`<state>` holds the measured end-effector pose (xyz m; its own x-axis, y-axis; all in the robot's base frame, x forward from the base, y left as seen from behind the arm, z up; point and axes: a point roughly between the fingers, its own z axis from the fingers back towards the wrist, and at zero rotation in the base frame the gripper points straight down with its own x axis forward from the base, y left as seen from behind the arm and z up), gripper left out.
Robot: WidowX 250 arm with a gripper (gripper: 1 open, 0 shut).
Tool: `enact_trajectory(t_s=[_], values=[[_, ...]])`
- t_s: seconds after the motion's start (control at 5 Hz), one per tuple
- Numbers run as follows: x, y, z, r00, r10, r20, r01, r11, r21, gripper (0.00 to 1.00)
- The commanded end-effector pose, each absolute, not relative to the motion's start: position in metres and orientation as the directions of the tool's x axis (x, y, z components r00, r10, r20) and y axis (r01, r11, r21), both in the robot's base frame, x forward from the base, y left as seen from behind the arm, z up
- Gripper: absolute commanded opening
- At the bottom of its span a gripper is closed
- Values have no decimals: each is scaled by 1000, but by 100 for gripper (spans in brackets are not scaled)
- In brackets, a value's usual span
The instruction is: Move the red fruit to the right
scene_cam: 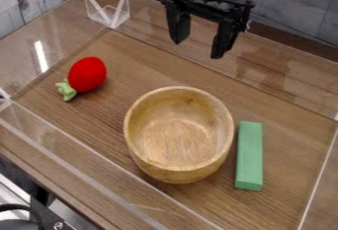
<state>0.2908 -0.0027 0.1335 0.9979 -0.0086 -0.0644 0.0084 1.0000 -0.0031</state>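
The black robot gripper (196,37) hangs at the top of the view with its fingers (176,25) spread wide apart, pointing down toward the wooden worktop (132,66); nothing sits between them and they touch nothing, their tips standing clear above the surface. The hand is upright, its dark body rising out of the frame's upper edge, so little of the arm above it can be seen. The small round bright-red toy fruit (87,73) with a short light-green stem (65,92) lies on the worktop at the left side of the view, well apart from the gripper and down-left of it, its stem pointing toward the lower left. To the right of the fruit, near the middle of the view, stands a round light wooden bowl (180,133), upright and with nothing in it. Just beside the bowl on its right lies a flat green rectangular block (250,155), its long side running away from the camera. A clear plastic wall (46,145) borders the worktop, with a transparent folded piece (106,10) at the far left corner.
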Motion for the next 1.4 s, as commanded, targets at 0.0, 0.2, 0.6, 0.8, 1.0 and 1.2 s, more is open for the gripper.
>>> enact_trajectory(t_s=[0.0, 0.2, 0.6, 0.8, 1.0, 1.2], values=[[286, 17, 123, 996, -10, -92, 9, 1000, -5, 0], [267, 44, 115, 993, 78, -83, -79, 997, -2, 100], [239, 104, 117, 985, 171, -14, -171, 985, 13, 100], [232, 123, 117, 982, 189, 15, -189, 982, 20, 100], [235, 141, 100, 974, 226, 31, -227, 974, 25, 100], [239, 155, 83, 964, 264, 39, -265, 964, 22, 100]])
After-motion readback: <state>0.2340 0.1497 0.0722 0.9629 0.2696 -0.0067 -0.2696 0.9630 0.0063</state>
